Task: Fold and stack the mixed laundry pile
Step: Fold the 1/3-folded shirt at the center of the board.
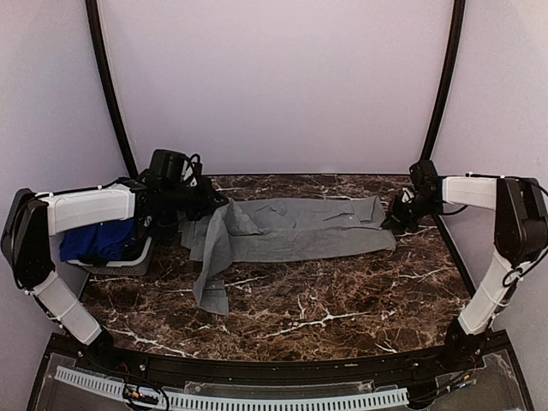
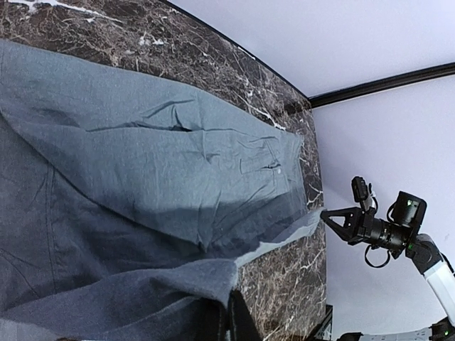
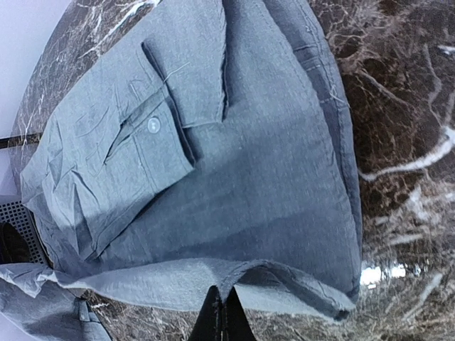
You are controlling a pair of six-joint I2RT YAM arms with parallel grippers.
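No writing, label, brand, number or sign can be read in any view. The grey woven cloth shirt (image 1: pixel 300 229) shows only bare fabric and a plain pale button (image 3: pixel 153 125); the royal-blue cloth (image 1: pixel 96 241) shows no legible print.

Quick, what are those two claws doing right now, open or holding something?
Left gripper: closed, pinching the grey shirt.
Right gripper: closed on the same shirt's other end.

grey shirt (image 1: pixel 295 229) | spread flat, sleeve trailing near | blue garment (image 1: pixel 96 241) | bundled, far left
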